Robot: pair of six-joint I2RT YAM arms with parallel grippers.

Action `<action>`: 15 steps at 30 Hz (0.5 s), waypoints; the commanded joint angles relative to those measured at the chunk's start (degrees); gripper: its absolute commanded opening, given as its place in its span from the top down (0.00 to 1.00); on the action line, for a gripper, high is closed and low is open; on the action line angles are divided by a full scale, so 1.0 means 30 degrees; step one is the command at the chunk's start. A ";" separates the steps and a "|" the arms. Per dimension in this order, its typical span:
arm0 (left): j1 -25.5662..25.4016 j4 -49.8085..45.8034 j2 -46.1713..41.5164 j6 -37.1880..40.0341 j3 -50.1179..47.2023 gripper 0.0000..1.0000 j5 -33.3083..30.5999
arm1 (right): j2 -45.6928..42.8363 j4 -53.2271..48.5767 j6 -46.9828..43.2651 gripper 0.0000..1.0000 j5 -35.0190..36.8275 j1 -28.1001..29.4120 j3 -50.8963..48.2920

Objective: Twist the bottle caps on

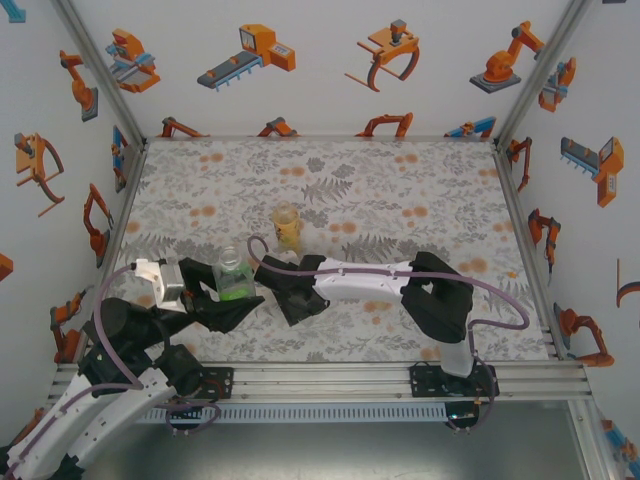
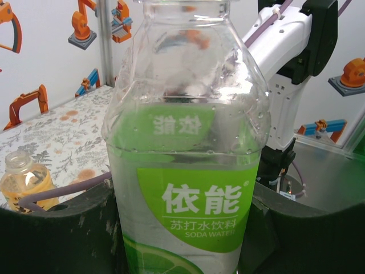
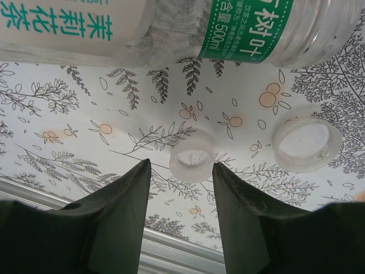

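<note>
A small whitish cap (image 3: 192, 162) lies flat on the flowery tabletop (image 3: 68, 142), open side up. It sits just past the tips of the right end effector (image 3: 182, 166), in line with the gap between them. The two dark fingers (image 3: 114, 228) stand partly apart and hold nothing; they do not touch the cap. A bigger white cap (image 3: 307, 144) lies near it on the right, also open side up, and the two caps do not touch. Behind both caps a pale bottle (image 3: 85, 28) with green writing lies on its side.

Over on the left, the left end effector (image 2: 185, 222) is closed tight on a green bottle (image 2: 188, 142). This bottle stands upright, with a dark finger pressed on each side of its lower part. It has a bright green label and no liquid inside. An amber bottle (image 2: 25, 182) stands on the tabletop farther back. The white right arm (image 2: 282, 74) reaches across behind the green bottle.
</note>
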 commanded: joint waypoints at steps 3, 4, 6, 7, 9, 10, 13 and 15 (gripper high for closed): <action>0.0081 0.1049 0.0272 -0.0352 -0.0211 1.00 0.0148 | 0.0329 -0.0490 -0.0246 0.53 0.0217 0.0150 0.0312; 0.0066 0.1049 0.0272 -0.0349 -0.0204 1.00 0.0149 | 0.0344 -0.0451 -0.0233 0.53 0.0208 0.0133 0.0261; 0.0074 0.1085 0.0301 -0.0363 -0.0227 1.00 0.0090 | 0.0466 -0.0388 -0.0222 0.53 0.0170 0.0151 0.0195; 0.0073 0.1114 0.0323 -0.0381 -0.0235 1.00 0.0089 | 0.0519 -0.0380 -0.0201 0.53 0.0171 0.0137 0.0195; 0.0079 0.1197 0.0382 -0.0381 -0.0232 1.00 0.0161 | 0.0674 -0.0352 -0.0237 0.53 0.0101 0.0153 0.0195; 0.0063 0.1176 0.0415 -0.0403 -0.0208 1.00 0.0202 | 0.0754 -0.0350 -0.0254 0.53 0.0058 0.0152 0.0195; 0.0081 0.1047 0.0441 -0.0434 -0.0192 1.00 0.0218 | 0.0924 -0.0336 -0.0259 0.53 0.0068 0.0154 0.0114; 0.0081 0.1012 0.0415 -0.0454 -0.0204 1.00 0.0207 | 0.1030 -0.0267 -0.0233 0.53 0.0007 0.0156 0.0006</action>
